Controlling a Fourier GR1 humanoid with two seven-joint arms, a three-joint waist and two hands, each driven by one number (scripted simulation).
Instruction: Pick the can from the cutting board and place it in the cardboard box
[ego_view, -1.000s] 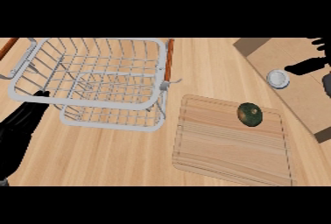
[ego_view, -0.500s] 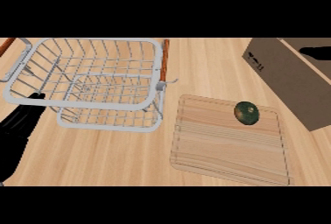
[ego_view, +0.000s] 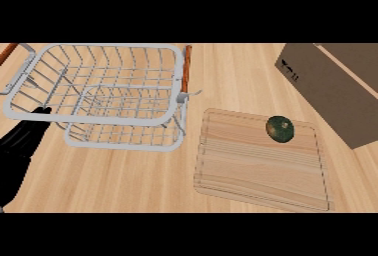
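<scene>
- My left hand (ego_view: 22, 145) rests at the lower left edge of the counter, black fingers lying relaxed and straight, holding nothing, their tips just by the near rim of the wire basket (ego_view: 103, 90).
- My right hand does not show in the head view, so I cannot say how its fingers stand.
- No can is visible on the cutting board (ego_view: 258, 170); its only occupant is a dark green rounded object (ego_view: 280, 128), sitting near the far right corner.
- The can's whereabouts cannot be read from this view; it may be inside the box or in the hidden right hand, and I cannot tell which.
- The cardboard box (ego_view: 328, 90) stands at the right, just beyond the board's far right corner, its brown side wall facing the board; placed so close, it makes for a short carry from board to box.
- The basket, with its orange-brown handle (ego_view: 186, 70), sits well left of the board and plays no part in the job.
</scene>
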